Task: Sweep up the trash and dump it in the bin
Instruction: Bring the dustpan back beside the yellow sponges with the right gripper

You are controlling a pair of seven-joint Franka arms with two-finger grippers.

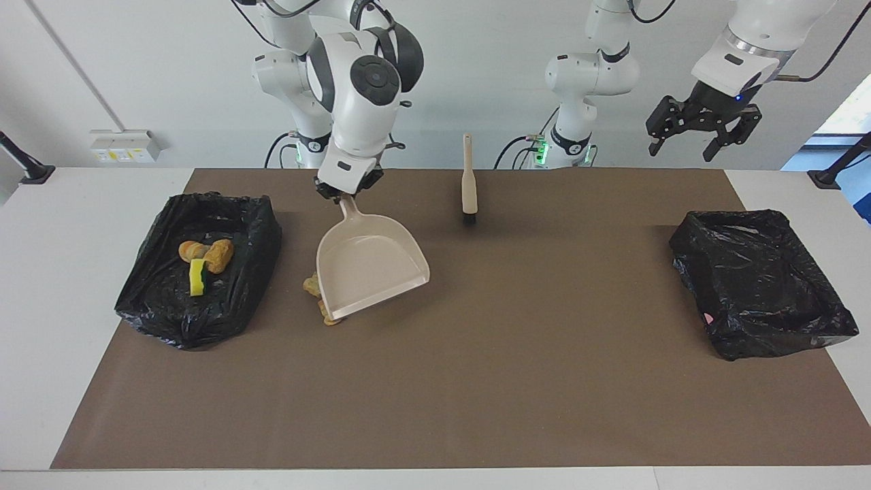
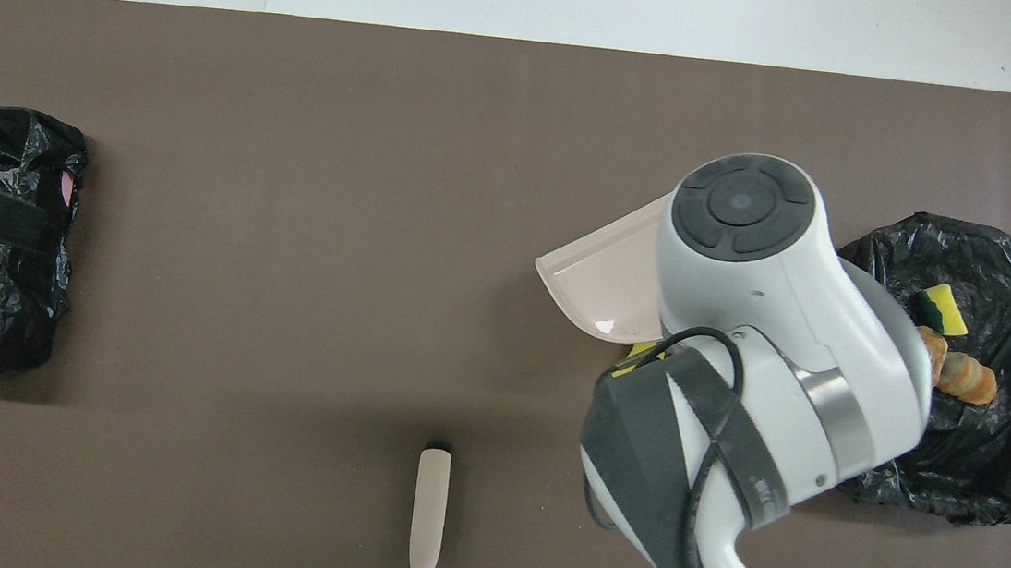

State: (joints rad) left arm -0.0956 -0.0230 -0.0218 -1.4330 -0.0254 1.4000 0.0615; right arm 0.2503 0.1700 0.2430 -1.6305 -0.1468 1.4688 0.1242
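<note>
The right gripper [image 1: 346, 193] has its fingers closed on the dustpan [image 1: 371, 267] handle, holding the pan above the loose trash [image 1: 314, 287] on the worktop [image 1: 476, 381], beside the bin [image 1: 253, 224] at the right arm's end. Three more pieces [image 1: 203, 258] lie in that bin. The left gripper [image 1: 702, 133] waits with fingers spread wide and empty, above the second bin [image 1: 762, 286]. The brush [image 1: 469, 182] lies near the robots.

The dustpan [image 1: 371, 265] hides most of the trash [image 1: 314, 289] on the mat
</note>
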